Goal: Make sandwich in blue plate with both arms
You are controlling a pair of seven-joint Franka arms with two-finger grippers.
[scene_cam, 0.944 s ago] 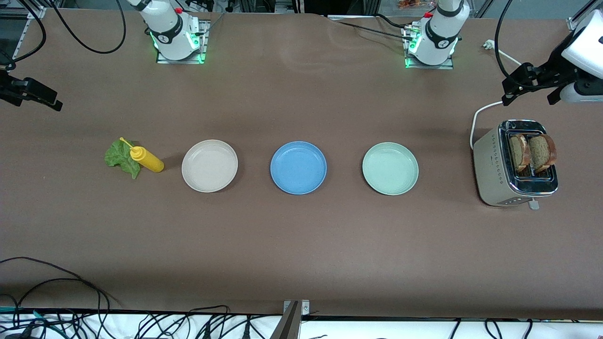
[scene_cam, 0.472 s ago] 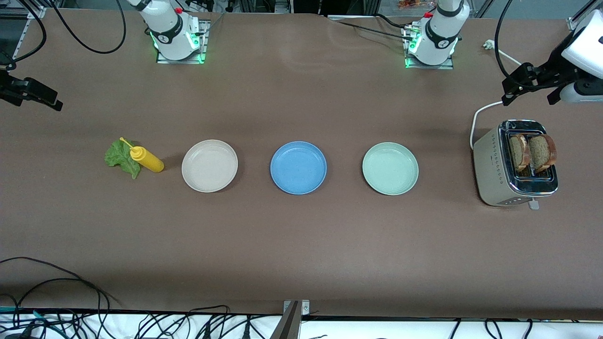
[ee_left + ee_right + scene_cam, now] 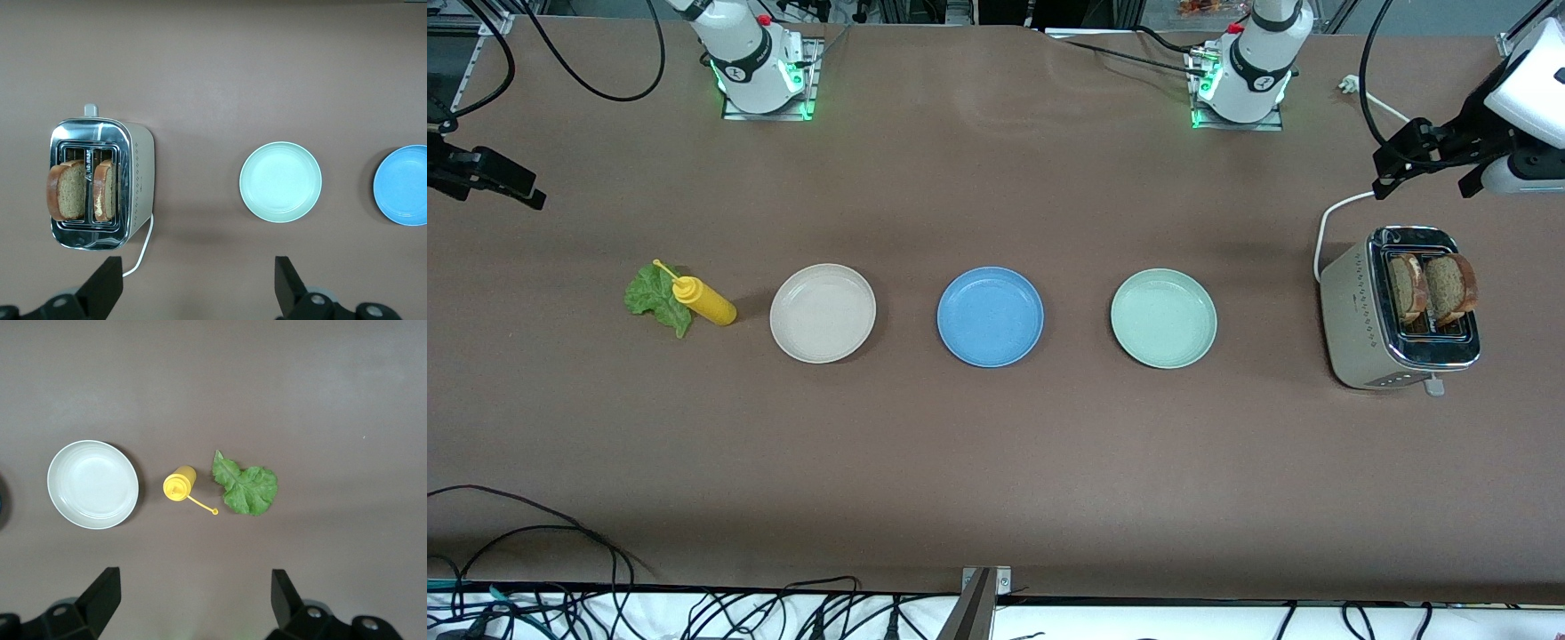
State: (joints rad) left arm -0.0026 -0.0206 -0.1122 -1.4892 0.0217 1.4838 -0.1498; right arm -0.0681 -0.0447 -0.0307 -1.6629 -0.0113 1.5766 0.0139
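We saw left pincer [image 3: 1423,164] open, empty, over tabletop [image 3: 996,462] beside toaster [image 3: 1352,311]; bread slices [image 3: 1436,289] upright there. Right pincer [image 3: 494,182] open near lettuce leaf [image 3: 654,298]; blue plate [image 3: 990,316] between.

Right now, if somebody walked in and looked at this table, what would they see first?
Probably the three plates in a row mid-table: the beige plate, the blue plate in the middle, and the mint-green plate. Next, the shiny toaster at the left arm's end, with two bread slices sticking up from its slots. At the right arm's end, a yellow squeeze bottle stands beside a lettuce leaf.
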